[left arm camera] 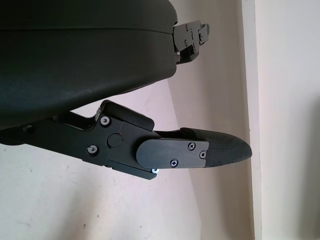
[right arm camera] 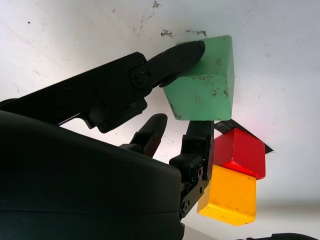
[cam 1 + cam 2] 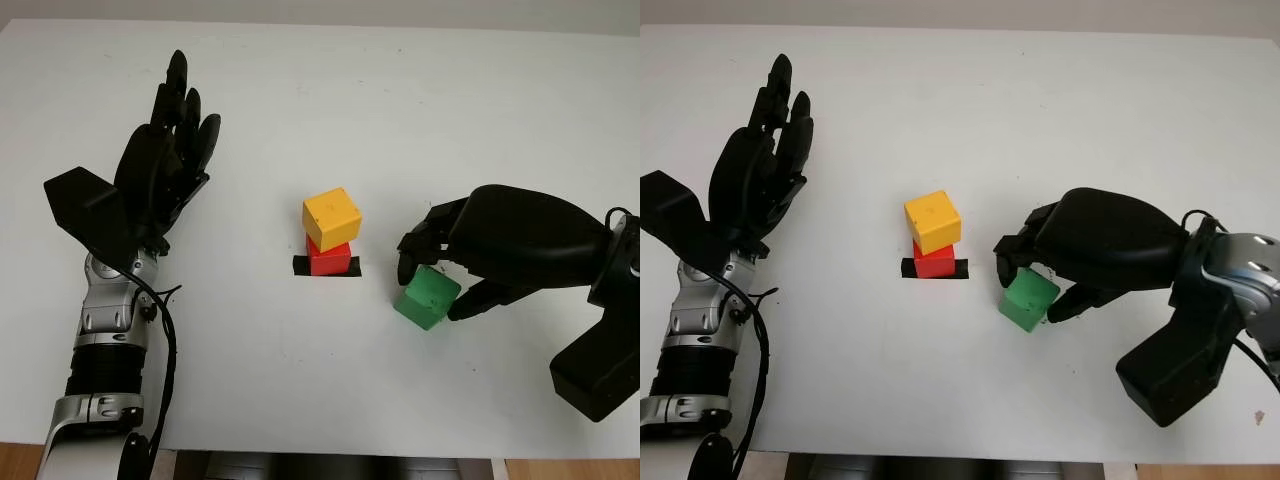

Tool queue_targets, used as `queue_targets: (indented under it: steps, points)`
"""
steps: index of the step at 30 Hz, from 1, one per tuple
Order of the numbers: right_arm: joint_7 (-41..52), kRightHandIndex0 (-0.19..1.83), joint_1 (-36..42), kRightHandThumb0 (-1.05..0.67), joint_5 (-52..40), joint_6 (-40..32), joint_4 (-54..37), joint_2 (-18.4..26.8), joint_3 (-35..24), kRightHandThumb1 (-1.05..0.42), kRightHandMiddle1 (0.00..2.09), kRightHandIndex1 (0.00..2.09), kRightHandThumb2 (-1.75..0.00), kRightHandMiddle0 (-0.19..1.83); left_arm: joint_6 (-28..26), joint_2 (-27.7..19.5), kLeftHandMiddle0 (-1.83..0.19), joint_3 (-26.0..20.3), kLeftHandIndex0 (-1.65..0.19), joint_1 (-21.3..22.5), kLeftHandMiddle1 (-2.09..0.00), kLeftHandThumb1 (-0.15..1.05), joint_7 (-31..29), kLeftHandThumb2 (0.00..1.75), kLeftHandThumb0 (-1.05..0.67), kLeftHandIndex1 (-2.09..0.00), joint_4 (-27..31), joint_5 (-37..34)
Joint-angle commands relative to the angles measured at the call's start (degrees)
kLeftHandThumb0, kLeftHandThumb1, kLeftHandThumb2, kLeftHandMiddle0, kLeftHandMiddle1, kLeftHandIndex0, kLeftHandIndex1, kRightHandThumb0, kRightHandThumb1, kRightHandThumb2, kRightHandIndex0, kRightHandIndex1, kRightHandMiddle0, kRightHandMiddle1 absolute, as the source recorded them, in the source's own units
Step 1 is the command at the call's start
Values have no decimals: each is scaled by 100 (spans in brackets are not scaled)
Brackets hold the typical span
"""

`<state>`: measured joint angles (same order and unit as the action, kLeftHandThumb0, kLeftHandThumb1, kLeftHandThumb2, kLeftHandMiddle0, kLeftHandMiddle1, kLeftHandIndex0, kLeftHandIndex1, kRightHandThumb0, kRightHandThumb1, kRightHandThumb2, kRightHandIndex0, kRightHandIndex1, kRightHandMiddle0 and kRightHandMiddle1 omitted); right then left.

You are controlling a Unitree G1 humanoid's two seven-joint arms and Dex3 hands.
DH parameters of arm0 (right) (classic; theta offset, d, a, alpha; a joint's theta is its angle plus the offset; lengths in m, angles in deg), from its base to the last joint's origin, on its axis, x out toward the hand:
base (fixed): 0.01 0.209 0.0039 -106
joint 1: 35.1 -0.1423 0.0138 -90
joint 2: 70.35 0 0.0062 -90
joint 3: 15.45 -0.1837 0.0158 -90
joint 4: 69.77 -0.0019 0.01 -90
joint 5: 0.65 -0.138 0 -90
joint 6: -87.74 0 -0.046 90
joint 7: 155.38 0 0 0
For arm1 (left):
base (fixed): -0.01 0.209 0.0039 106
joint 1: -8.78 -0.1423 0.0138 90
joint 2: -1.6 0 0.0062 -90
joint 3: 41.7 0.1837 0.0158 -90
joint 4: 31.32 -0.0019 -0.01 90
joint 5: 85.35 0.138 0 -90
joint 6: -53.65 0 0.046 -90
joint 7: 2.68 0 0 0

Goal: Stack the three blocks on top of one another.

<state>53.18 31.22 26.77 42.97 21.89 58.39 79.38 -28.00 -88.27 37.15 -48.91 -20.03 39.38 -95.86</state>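
- The right hand point(image 3: 440, 285) pinches the green block point(image 3: 428, 296) between its fingers, just right of the stack; whether the block touches the white tabletop point(image 3: 400, 110) cannot be told.
- The yellow block point(image 3: 331, 218) sits on the red block point(image 3: 329, 257), turned a little askew.
- The red block stands on a strip of black tape point(image 3: 300, 266) near the middle of the tabletop.
- The left hand point(image 3: 165, 150) is open, holding nothing, well apart at the left side over the tabletop.
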Motion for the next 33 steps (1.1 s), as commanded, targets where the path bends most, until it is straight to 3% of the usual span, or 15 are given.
queue_targets:
  steps: [1,8,21,33]
  points:
    - [-53,42,-6,-43,54,49,55,-45,55,-87,125,73,-5,59,-6,-55,19,6,18,19,-5,105,1,37,-76,-5,78,-2]
    - [163,38,72,-42,-223,-363,-30,-39,32,-88,125,76,-6,56,-7,-48,19,18,18,-5,-4,105,12,37,-77,-4,104,13]
    - [845,32,-216,-37,-1519,-3081,-387,-324,-444,-92,135,67,-5,46,62,-55,18,-19,17,-54,-5,105,-13,37,-76,-5,88,-13]
    - [817,24,-423,-42,-1629,-3275,-192,-398,-534,-94,146,69,-5,42,47,-95,18,-17,17,-28,-5,105,-68,38,-77,-5,58,-5]
